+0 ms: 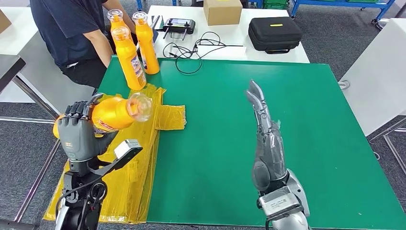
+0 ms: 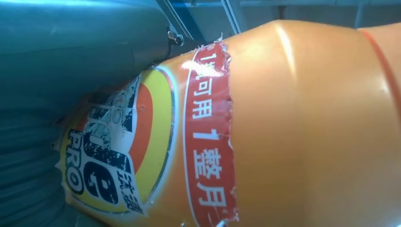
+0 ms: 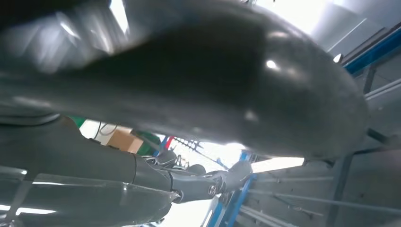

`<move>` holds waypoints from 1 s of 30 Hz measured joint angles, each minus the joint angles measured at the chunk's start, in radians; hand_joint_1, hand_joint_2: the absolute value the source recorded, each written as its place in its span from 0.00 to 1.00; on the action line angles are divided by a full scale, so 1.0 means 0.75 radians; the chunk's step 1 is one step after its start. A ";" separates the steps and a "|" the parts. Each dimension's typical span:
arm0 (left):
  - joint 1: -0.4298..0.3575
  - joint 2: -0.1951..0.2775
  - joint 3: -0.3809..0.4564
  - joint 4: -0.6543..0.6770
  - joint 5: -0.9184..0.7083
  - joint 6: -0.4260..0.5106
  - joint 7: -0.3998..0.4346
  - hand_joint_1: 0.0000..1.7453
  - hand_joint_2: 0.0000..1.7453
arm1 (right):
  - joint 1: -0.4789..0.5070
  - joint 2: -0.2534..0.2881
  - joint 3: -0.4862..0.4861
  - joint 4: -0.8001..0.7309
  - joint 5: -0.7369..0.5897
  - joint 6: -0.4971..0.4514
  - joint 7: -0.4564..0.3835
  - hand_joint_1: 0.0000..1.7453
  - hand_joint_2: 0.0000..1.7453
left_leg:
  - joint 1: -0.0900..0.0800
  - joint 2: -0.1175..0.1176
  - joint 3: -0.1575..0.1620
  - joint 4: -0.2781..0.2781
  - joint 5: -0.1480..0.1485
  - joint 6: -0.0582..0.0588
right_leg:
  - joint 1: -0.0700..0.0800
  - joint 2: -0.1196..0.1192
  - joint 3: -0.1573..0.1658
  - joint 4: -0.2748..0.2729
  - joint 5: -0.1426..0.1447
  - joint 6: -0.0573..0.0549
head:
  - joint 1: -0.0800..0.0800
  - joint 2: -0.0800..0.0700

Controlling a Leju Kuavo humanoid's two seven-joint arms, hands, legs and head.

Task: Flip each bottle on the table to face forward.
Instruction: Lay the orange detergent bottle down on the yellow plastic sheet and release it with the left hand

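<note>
Orange plastic, glossy and smooth, is what we see most of: four bottles in all, each with a clear cap. Our left hand [image 1: 79,132] wraps its dark fingers around one bottle [image 1: 112,113], holding it on its side above the crinkled yellow plastic sheet [image 1: 125,187] at the left edge of the desk [image 1: 287,143], cap pointing toward the middle of the desk. From the left wrist we see this held bottle's label [image 2: 142,151] close up, its red band torn ragged along one edge, with a yellow and orange disc and bold dark lettering. Three more bottles [image 1: 136,48] stand upright, clustered at the far left corner of the green mat, just beside a person in a dark shirt [image 1: 72,28]. Our right hand [image 1: 263,124] is over the middle of the green surface, fingers stretched straight and together, holding nothing. Behind the desk, on a white table, we count one cardboard box [image 1: 222,10], one black zip case [image 1: 275,33] and a looped black cable [image 1: 191,50].
</note>
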 joint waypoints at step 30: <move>-0.125 0.125 -0.619 0.768 -0.251 -0.001 0.495 0.00 0.00 | 0.134 0.054 -0.119 -0.072 0.073 0.142 -0.014 0.00 0.00 | 0.000 0.000 -0.001 0.000 0.000 0.000 | 0.000 0.001 -0.001 0.000 0.000 0.000 | 0.000 0.000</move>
